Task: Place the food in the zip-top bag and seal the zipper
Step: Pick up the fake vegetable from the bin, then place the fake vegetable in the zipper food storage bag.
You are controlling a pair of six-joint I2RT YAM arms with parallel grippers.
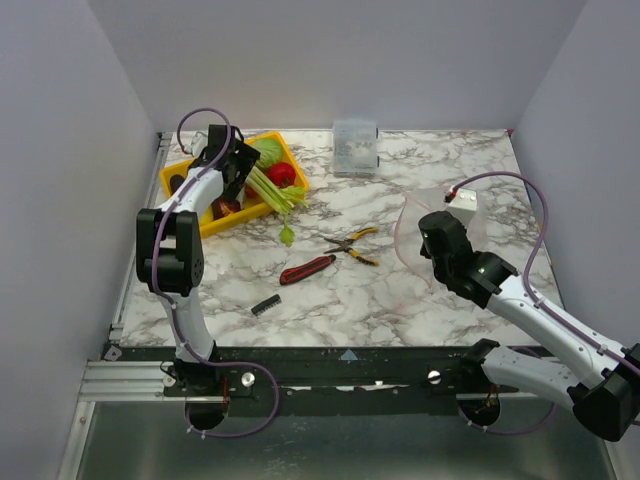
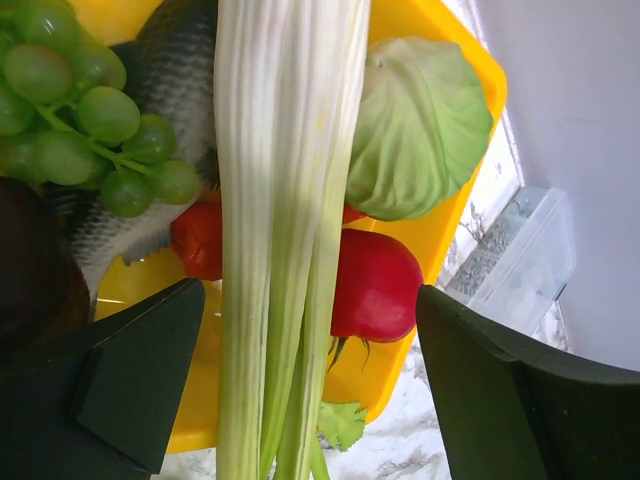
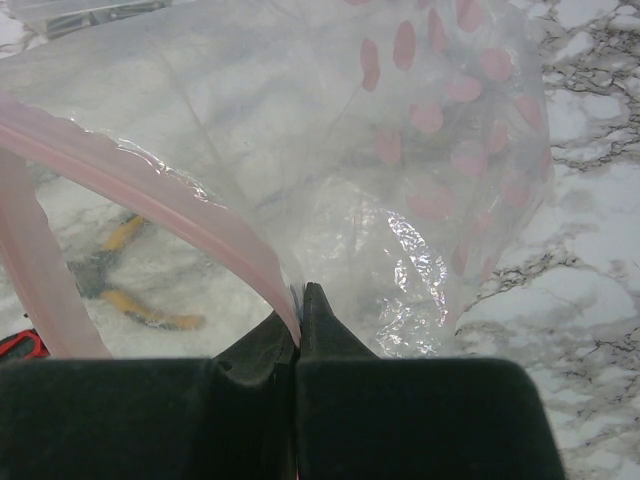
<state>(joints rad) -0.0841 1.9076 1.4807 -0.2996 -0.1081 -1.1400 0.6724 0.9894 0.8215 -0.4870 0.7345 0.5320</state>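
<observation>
step: pick celery stalk (image 2: 285, 200) | left gripper (image 2: 312, 350): fingers apart astride stalk, 10 o'clock; lower, close mid-stalk | right gripper (image 3: 298, 320): clamped on zipper (image 3: 150, 195), 3 o'clock; present mouth open

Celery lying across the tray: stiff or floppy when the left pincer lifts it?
Probably stiff: the celery runs straight past the tray edge without bending. It is long and glossy, so it may pivot or slip in the open left pincer if gripped off-centre.

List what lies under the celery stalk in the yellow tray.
The celery stalk lies across a grey fish and a red tomato, with the cabbage beside it. Whatever sits directly beneath the stalk, including that strip of the yellow tray, is covered.
</observation>
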